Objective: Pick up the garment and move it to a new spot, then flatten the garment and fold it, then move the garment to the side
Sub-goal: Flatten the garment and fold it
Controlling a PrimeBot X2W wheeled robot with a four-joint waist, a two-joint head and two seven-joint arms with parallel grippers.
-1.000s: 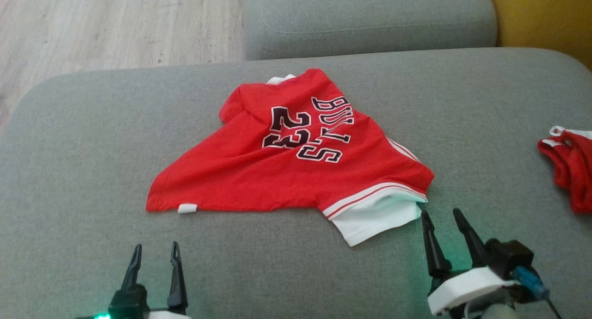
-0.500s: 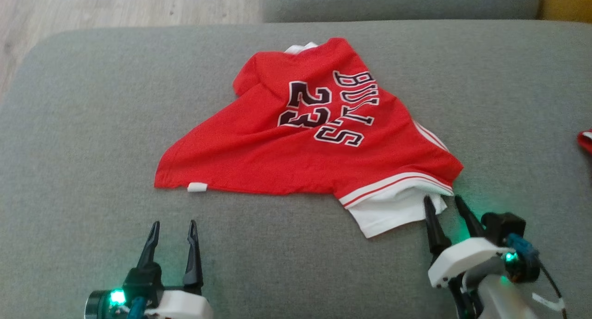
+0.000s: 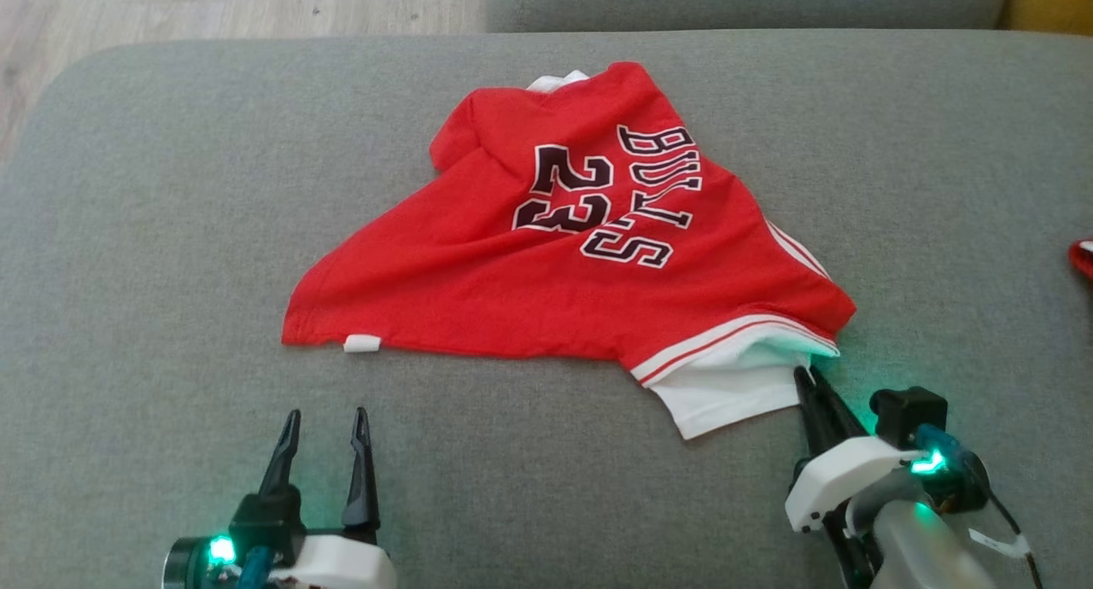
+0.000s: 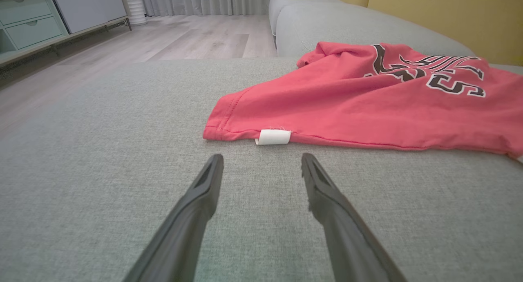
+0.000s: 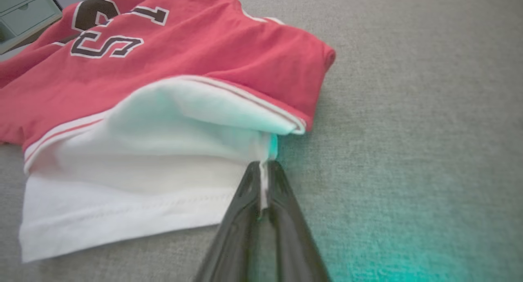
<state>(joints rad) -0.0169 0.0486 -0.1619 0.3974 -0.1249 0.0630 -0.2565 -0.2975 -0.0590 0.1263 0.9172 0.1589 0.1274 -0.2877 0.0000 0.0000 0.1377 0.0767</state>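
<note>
Garment [image 3: 512,290], a red jersey with black "23" and "BULLS" lettering and white striped trim, lies spread but rumpled near the middle of the wide grey fabric sofa seat [image 3: 154,230]. Its lettering reads sideways from my head view. A white inner layer [image 3: 726,397] sticks out from under the striped hem at the near right corner. A small white tag [image 3: 362,343] shows on the near edge, close to the near left corner.

My right gripper [image 3: 809,372] sits at that near right corner with its jaws pressed together. In the right wrist view I see a thin strip of the white edge pinched in the right gripper [image 5: 261,164], so it is holding the garment there. The red layer arches loosely over the white one just beyond the tips.

My left gripper [image 3: 327,413] is on the near side of the garment, apart from it, jaws spread wide with nothing between them. In the left wrist view the tag [image 4: 273,137] lies just past the gap of the left gripper [image 4: 261,156].

At the right edge of the sofa I see a bit of another red cloth [image 3: 1083,259]. Pale wooden floor [image 3: 213,8] lies beyond the far left.
</note>
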